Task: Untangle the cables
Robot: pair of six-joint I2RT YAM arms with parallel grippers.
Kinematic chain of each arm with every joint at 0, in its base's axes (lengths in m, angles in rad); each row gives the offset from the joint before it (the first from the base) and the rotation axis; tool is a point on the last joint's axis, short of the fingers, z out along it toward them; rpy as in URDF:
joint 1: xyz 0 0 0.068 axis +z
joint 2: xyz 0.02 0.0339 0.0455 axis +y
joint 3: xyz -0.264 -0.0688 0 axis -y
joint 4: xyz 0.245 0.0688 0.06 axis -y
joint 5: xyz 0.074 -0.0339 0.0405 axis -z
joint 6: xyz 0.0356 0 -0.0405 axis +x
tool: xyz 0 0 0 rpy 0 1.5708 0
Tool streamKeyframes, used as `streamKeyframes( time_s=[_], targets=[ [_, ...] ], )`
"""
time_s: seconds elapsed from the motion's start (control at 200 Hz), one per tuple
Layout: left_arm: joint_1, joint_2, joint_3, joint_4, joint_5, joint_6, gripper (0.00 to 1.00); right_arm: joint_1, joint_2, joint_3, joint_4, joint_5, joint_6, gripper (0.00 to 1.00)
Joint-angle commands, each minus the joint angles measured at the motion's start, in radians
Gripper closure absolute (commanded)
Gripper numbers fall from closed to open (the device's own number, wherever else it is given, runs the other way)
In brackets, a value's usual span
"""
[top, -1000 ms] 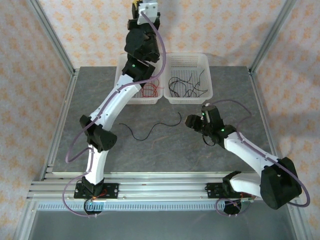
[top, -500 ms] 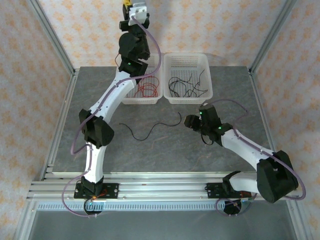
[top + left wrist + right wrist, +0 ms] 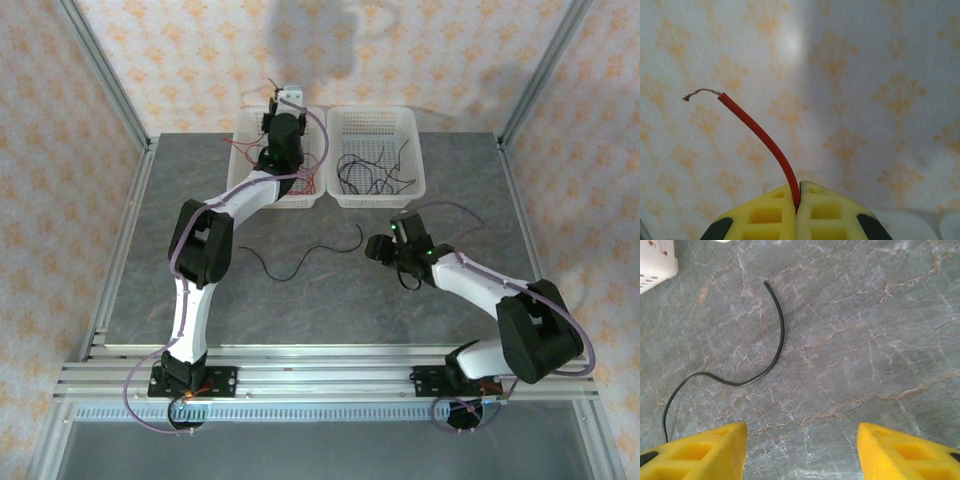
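**Item: left gripper (image 3: 797,197).** Fingers are pressing together on one red wire (image 3: 757,131). A second ago this arm was standing tall above the left basket (image 3: 237,165). Now it is reaching lower, over that basket's far rim. Judged: one red strand is being lowered towards the red heap (image 3: 300,180) lying in the basket, so the sorting is advancing.

**Item: held red wire.** It is rising out of the closed fingertips towards the far wall and bending left. A bare, frayed tip is pointing left. The trailing part below the fingers is hidden.

**Item: right gripper (image 3: 800,432).** Jaws are standing spread and holding nothing. It is hovering just right of the loose wire, having edged slightly left over the last second.

**Item: black wire (image 3: 782,332).** It is lying alone on the grey table (image 3: 150,250), between the two arms. Its long axis is running from near-left to far-right in a loose S, and the right end is hooking towards the far side.

**Item: right basket (image 3: 420,150).** It is holding more black wires (image 3: 370,170), still crossing one another.
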Motion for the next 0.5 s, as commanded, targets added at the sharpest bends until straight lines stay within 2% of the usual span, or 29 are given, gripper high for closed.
streamKeyframes(
  time_s=[0.0, 0.085, 0.23, 0.37, 0.495],
  targets=[
    [0.0, -0.026, 0.106, -0.353, 0.026, -0.208, 1.0, 0.021, 0.003, 0.044, 0.005, -0.001, -0.014, 0.41],
    [0.0, 0.006, 0.161, -0.566, 0.066, -0.306, 1.0, 0.036, 0.002, 0.05, -0.009, 0.004, -0.014, 0.41],
    [0.0, 0.072, 0.267, -0.816, 0.184, -0.434, 1.0, 0.05, 0.001, 0.057, -0.034, 0.015, -0.014, 0.41],
    [0.004, 0.196, 0.422, -1.001, 0.24, -0.494, 1.0, 0.058, -0.018, 0.058, -0.049, 0.027, -0.01, 0.41],
    [0.03, 0.284, 0.521, -1.099, 0.281, -0.577, 1.0, 0.062, -0.04, 0.056, -0.063, 0.033, -0.008, 0.41]
  ],
)
